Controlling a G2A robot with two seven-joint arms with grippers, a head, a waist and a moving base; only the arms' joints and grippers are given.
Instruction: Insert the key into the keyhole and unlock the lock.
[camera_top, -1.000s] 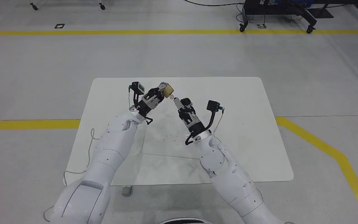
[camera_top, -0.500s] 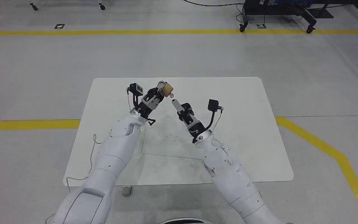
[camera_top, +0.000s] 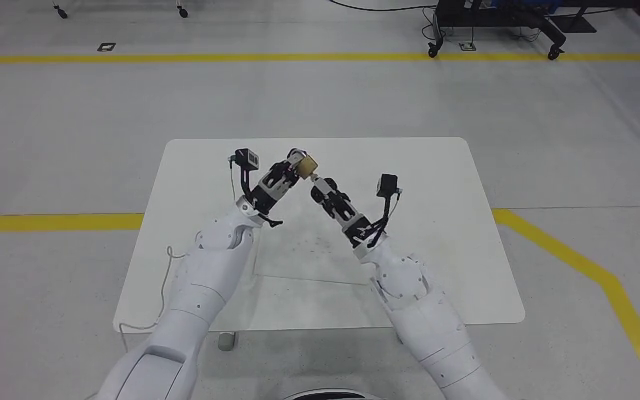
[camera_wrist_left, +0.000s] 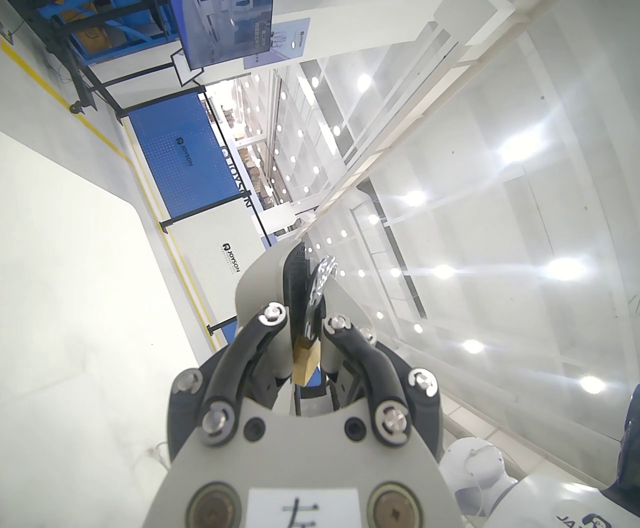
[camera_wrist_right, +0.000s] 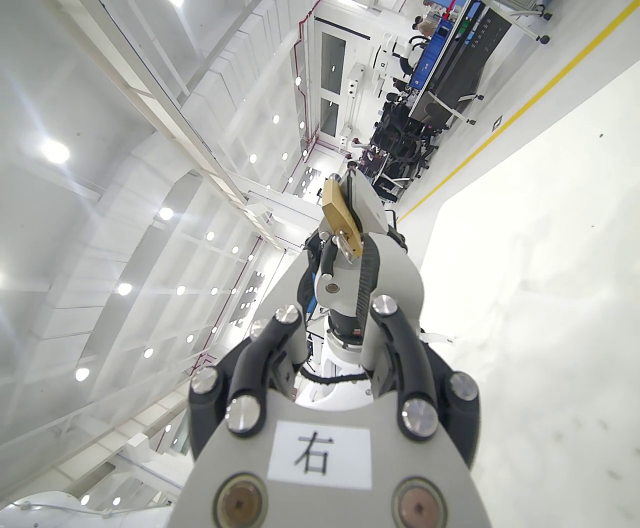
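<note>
1. The left gripper is clamped on the brass lock and holds it in the air, with the table well below the lock.
2. The right gripper is closing on the small silver key, just beside the lock at its keyhole face.
3. The key tip touches that face; how deep it sits I cannot tell.
4. Step in hand, as I judge it: seating the key.
5. To do it well, line the blade up with the lock's long axis before pushing.
6. Push straight and gently toward the lock; a skewed key may jam or slip.
7. Brace the lock firmly against the push, and turn only once the key is fully seated.
</note>
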